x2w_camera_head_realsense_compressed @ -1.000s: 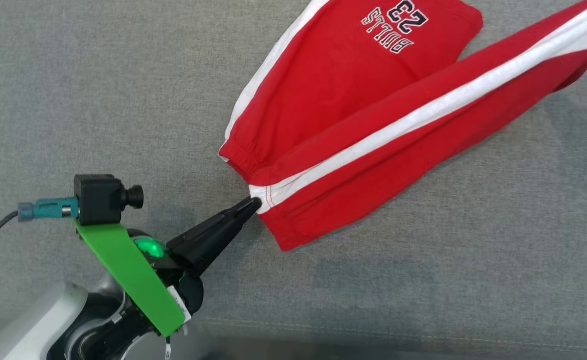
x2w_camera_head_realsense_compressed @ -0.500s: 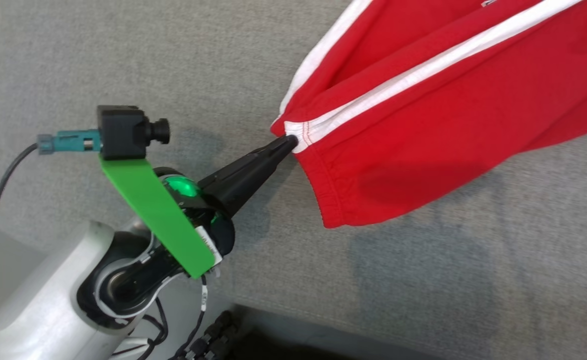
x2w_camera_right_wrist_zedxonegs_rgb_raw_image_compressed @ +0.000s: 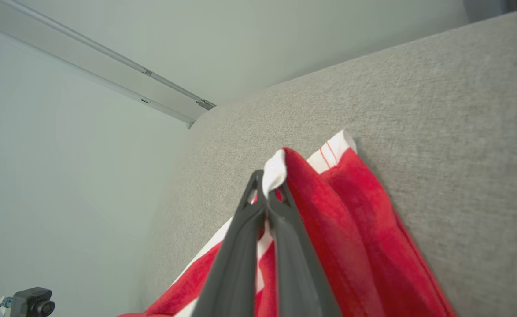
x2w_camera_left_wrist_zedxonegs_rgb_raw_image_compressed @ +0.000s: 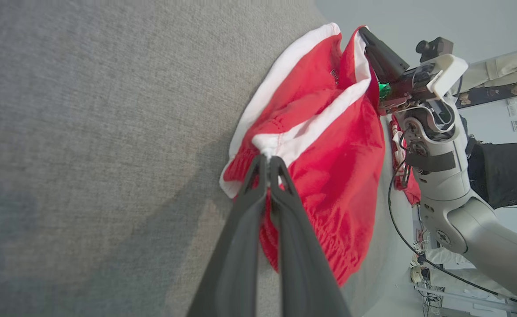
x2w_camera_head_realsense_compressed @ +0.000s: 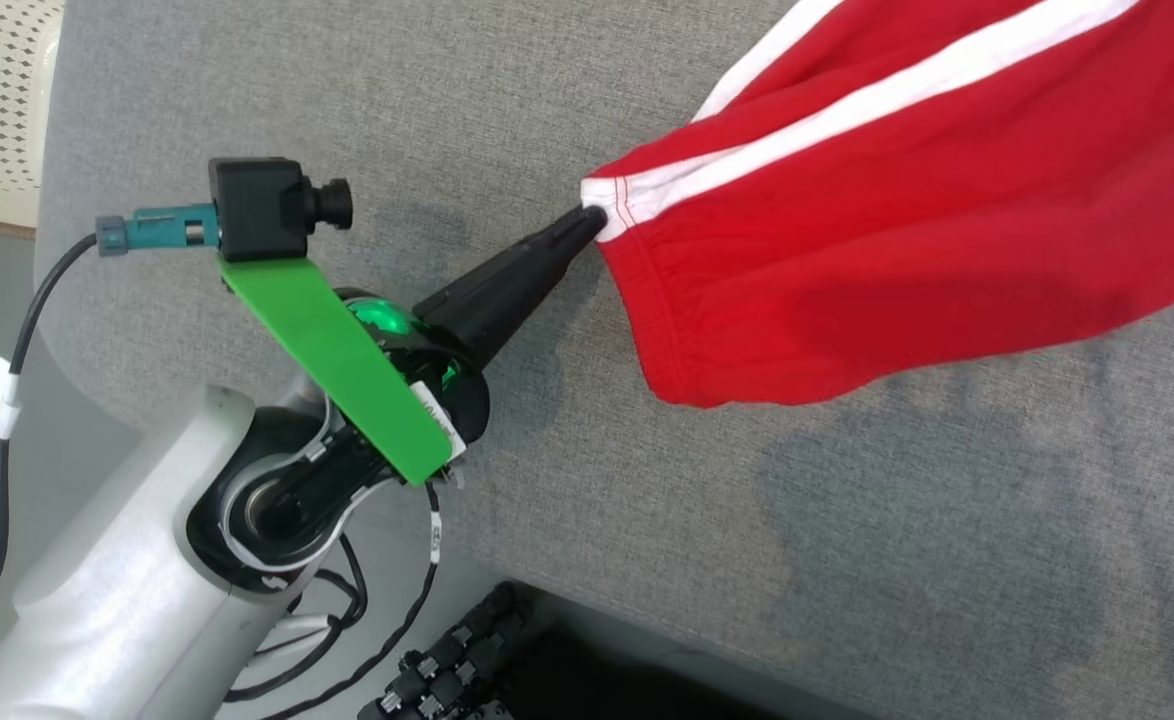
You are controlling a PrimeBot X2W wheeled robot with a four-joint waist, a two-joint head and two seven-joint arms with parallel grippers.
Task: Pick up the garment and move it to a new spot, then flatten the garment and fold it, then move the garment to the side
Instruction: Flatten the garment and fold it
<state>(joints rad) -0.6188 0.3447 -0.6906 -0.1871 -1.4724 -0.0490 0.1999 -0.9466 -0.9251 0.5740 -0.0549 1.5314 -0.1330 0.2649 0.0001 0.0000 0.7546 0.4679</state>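
Found left end effector (x2w_camera_head_realsense_compressed: 595, 214) and right end effector (x2w_camera_right_wrist_zedxonegs_rgb_raw_image_compressed: 268, 196) clamped on lifted garment (x2w_camera_head_realsense_compressed: 897, 260); yet to flatten, fold, set aside.

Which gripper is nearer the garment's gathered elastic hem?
Left. The left gripper pinches the white stripe at that hem; the right gripper holds the garment's far end.
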